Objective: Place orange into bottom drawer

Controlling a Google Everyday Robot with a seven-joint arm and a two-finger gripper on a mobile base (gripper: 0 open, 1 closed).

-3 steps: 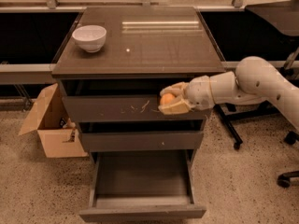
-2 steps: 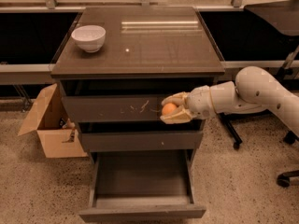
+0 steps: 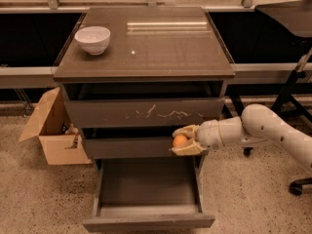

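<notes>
The orange [image 3: 180, 141] is sitting just right of centre in the frame, pinched between the two pale fingers of the gripper [image 3: 178, 141], with one finger lying above it and the other below. Being round, it is showing no long axis and no pointing direction. The gripper is reaching in from the right on the white arm [image 3: 273, 133], hanging in front of the right end of the middle drawer [image 3: 126, 147]. The bottom drawer [image 3: 148, 222] is standing pulled open toward the lower edge, and the orange is appearing just above its right rear corner, though whether it is truly over the interior is hard to tell. The fingers are covering the fruit's top, bottom and right side, leaving only its left face showing. The arm is running out of the frame at the right edge.
</notes>
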